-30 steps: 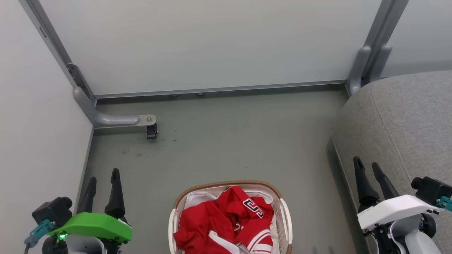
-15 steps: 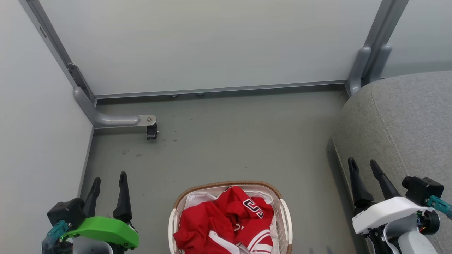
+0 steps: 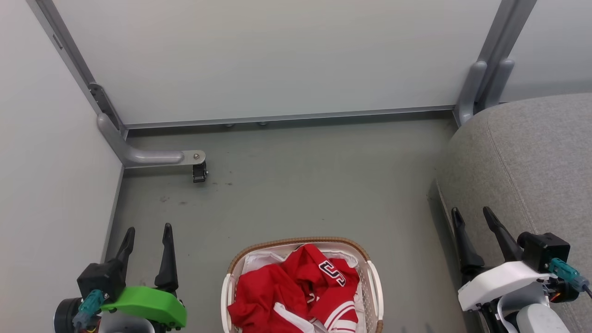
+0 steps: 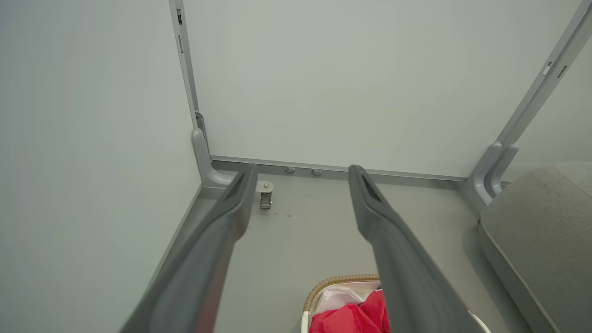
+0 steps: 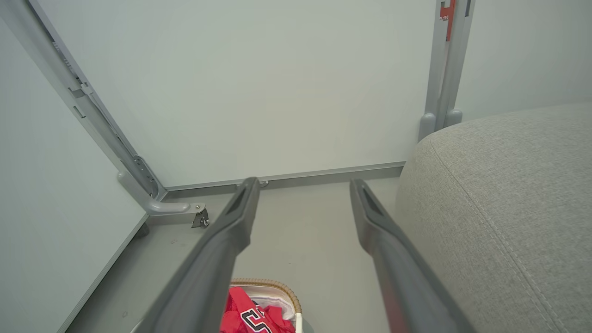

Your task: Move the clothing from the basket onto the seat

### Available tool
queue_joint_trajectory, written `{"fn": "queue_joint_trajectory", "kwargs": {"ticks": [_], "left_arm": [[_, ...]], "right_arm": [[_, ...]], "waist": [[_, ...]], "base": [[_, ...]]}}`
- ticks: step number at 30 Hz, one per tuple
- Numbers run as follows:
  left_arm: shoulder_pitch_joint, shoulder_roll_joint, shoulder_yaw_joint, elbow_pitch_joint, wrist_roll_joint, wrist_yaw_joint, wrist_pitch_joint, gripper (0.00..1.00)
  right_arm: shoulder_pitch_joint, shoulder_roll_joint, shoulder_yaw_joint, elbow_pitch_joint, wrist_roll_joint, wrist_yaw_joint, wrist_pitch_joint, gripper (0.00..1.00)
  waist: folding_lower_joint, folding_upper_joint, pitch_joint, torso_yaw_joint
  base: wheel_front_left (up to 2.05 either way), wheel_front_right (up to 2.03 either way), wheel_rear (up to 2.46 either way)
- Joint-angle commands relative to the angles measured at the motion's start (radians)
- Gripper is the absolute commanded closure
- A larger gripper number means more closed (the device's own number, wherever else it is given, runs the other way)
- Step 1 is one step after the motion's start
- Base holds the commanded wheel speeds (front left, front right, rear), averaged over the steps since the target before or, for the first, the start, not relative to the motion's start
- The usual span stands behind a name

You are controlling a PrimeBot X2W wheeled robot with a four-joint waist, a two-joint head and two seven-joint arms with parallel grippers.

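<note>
Grey sofa cushion (image 3: 532, 157) takes up the right side. The white oval laundry basket (image 3: 296, 240), with its brown woven rim, stands on the grey floor (image 3: 300, 185) to the left of the cushion, apart from it. The red jersey (image 3: 268, 296) lies crumpled inside the basket, white striped trim showing.

Left gripper (image 3: 149, 228) is left of the basket, fingers spread, holding nothing. Right gripper (image 3: 471, 211) is at the cushion's edge, likewise spread.

Jersey patch (image 3: 332, 272) has black-and-white letters, too creased to read surely. A red tag (image 5: 447, 11) sits on the partition post (image 5: 444, 69), its print too small to read.

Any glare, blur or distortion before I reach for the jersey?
Head view: even light, no glare, jersey and basket sharp but cropped below. Left wrist view: wall posts splay outward, fingers soft near the lens. Right wrist view: seat weave crisp.
</note>
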State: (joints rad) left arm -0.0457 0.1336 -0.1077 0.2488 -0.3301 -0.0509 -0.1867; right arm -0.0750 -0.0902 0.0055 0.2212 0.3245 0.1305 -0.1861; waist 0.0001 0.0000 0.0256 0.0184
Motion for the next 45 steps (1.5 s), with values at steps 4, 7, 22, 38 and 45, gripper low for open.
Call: {"fn": "queue_joint_trajectory", "kwargs": {"ticks": [4,7,22,38,45], "left_arm": [[0.014,0.008,-0.003,-0.004,0.056,0.008,-0.018,0.00],[0.017,0.006,-0.004,-0.003,0.083,0.008,-0.023,0.00],[-0.006,-0.027,-0.008,0.029,0.175,-0.035,-0.054,0.00],[-0.221,-0.049,-0.092,0.195,0.279,-0.078,-0.080,0.00],[-0.316,-0.037,-0.158,0.305,0.307,-0.079,-0.079,0.00]], "right_arm": [[0.009,-0.003,-0.004,-0.004,-0.055,0.000,-0.019,0.00],[0.013,-0.002,-0.007,0.004,-0.076,0.000,-0.024,0.00],[-0.026,0.005,-0.003,-0.009,-0.196,0.000,-0.055,0.00],[-0.182,0.025,0.049,-0.075,-0.324,0.000,-0.080,0.00],[-0.224,0.034,0.068,-0.125,-0.331,0.000,-0.079,0.00]], "waist": [[-0.0001,0.0000,-0.001,0.000],[-0.0001,0.0000,-0.001,0.001],[-0.0001,0.0000,0.073,-0.011],[-0.0001,0.0000,0.388,-0.075],[-0.0001,0.0000,0.497,-0.102]], "base": [[0.00,0.00,0.00],[0.00,0.00,0.00],[0.00,0.00,0.00],[0.00,0.00,0.00],[0.00,0.00,0.00]]}}
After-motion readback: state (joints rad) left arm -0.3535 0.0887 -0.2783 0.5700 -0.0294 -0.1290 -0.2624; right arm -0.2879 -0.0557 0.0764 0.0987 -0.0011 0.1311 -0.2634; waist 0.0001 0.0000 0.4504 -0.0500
